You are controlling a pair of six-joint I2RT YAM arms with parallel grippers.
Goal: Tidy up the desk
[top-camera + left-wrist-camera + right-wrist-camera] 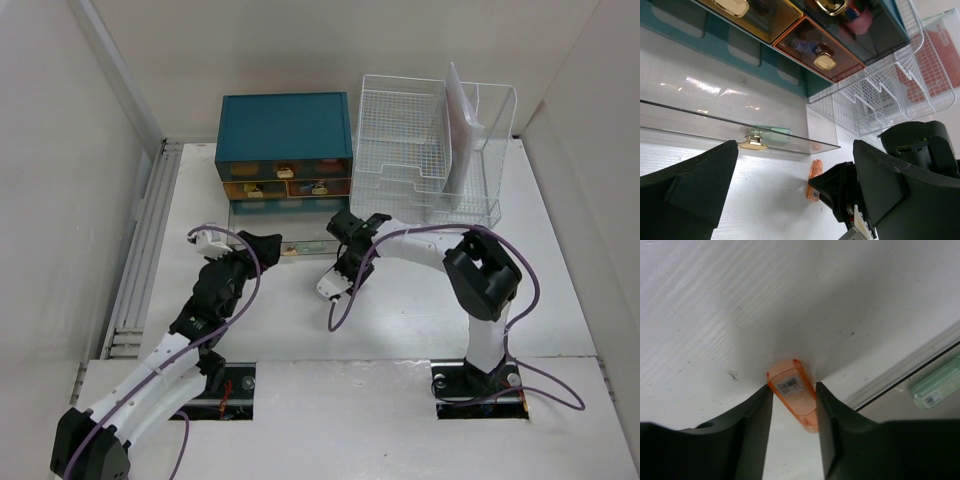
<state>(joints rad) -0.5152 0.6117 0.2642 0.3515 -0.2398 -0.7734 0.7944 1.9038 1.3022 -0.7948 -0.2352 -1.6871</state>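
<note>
– Worktop [400, 320] beneath the jaws of the right gripper [793, 390]?
– White, flat, lying under both arms, with one grey rail [140, 260] on its left edge. Those jaws pinch one orange piece [792, 400]; its barcode label is unreadable.
– Left gripper [795, 150]?
– Jaws wide, empty. Beyond: one teal cabinet [283, 125], one wire basket [400, 120].

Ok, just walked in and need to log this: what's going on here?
The right claw is closed on a small orange plastic piece lying on the desk, beside the clear drawer pulled out of the teal cabinet. The left claw hovers open near that drawer, holding nothing.
</note>
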